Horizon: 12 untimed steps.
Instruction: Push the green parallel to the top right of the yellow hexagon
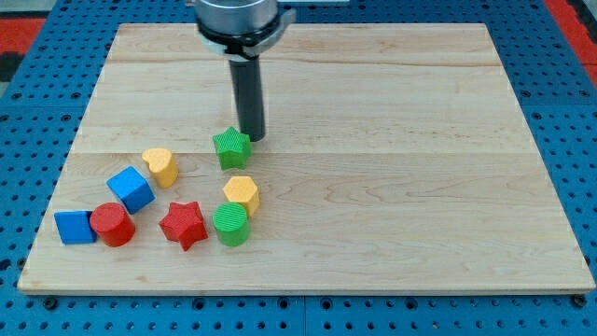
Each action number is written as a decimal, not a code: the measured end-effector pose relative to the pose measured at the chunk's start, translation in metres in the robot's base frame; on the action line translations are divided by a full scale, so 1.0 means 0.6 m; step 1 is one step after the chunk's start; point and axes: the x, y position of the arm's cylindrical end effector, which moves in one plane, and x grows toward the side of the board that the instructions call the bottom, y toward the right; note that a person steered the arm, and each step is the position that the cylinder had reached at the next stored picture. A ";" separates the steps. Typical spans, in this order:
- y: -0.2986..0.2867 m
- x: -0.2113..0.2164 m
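Now, camera view: my tip sits just behind and right of the green star, touching or nearly so; it is a bare rod, no jaws to open or close. Green star lies farther than the yellow hexagon, slightly left. Green cylinder touches the hexagon's near side. Red star, yellow heart and blue cube lie left on the board.

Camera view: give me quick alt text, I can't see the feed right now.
My tip touches the green star's upper right, above the yellow hexagon. A green cylinder sits below the hexagon on the wooden board.
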 end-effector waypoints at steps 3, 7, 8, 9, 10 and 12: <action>-0.004 0.000; 0.191 0.063; 0.229 0.179; 0.219 0.321; 0.199 0.339; 0.113 0.338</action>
